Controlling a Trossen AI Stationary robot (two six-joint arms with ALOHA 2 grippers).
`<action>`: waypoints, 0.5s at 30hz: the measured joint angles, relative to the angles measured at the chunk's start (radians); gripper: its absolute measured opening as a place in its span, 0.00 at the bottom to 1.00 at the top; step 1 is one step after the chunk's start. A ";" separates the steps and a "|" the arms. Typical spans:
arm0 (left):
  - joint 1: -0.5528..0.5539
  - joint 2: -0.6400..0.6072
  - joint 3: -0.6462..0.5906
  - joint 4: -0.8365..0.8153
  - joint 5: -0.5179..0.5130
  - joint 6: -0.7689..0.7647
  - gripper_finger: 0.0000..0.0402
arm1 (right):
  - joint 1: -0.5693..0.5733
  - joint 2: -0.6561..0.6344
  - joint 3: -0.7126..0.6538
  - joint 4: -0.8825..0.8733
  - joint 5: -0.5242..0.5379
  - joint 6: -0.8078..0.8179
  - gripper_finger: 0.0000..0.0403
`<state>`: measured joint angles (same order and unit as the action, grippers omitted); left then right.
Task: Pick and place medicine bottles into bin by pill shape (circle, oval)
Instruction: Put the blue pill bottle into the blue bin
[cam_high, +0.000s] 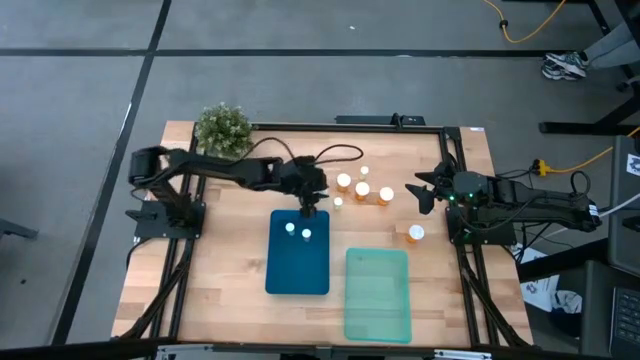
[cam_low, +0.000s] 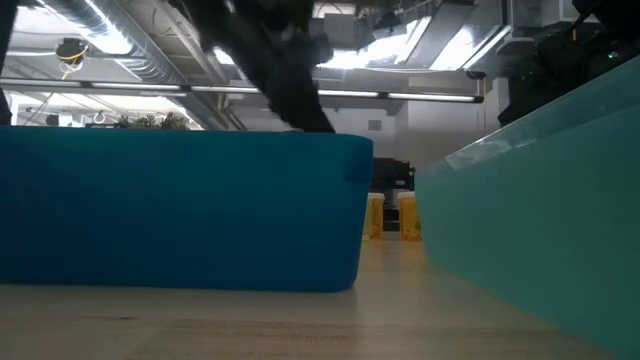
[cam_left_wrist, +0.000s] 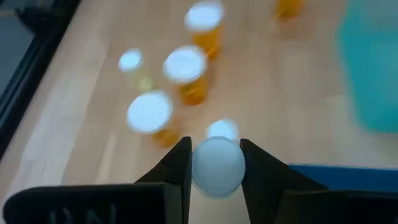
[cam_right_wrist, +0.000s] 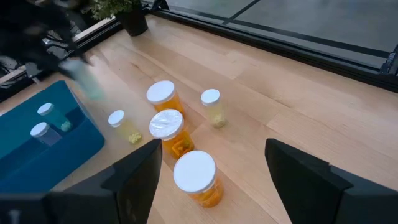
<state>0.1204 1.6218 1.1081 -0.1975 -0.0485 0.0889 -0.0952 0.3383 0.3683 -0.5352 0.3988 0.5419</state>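
A big wooden table (cam_high: 230, 250) holds everything. On it sit two bins side by side — a dark blue bin (cam_high: 298, 270) and, just beside it, a pale green bin (cam_high: 378, 300) that is a bit bigger. The left arm reaches from the table's left side toward the middle, and the left gripper (cam_high: 308, 205) hangs over the far edge of the blue bin. Its two dark fingers (cam_left_wrist: 177, 168) are squeezed tight on a small bottle (cam_left_wrist: 217, 167) with a white cap, held up off the table. Two more small white-capped bottles (cam_high: 298, 231) stand inside the blue bin, close together. The right arm waits at the right side of the table, and the right gripper (cam_high: 425, 193) has its fingers spread wide apart with nothing between them. Between the two grippers stands a little group of medicine bottles (cam_high: 362, 187) — three bigger ones with orange bodies and white caps, and some smaller pale ones among them. One more orange bottle (cam_high: 415, 235) stands alone, near the right arm and just past the far corner of the green bin. A small green plant (cam_high: 222, 128) sits at the far left corner of the table.
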 joint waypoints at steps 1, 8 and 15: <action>-0.022 -0.027 0.000 -0.019 0.001 -0.010 0.21 | 0.000 0.000 0.000 0.000 0.000 0.000 0.71; -0.238 -0.109 0.001 -0.100 -0.003 -0.056 0.21 | 0.000 0.000 0.000 0.000 0.000 0.000 0.71; -0.443 -0.103 0.001 -0.142 0.027 -0.005 0.21 | 0.000 0.000 0.000 0.000 0.000 0.002 0.71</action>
<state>-0.3228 1.5188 1.1088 -0.3396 -0.0219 0.0843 -0.0952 0.3385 0.3683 -0.5354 0.3988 0.5442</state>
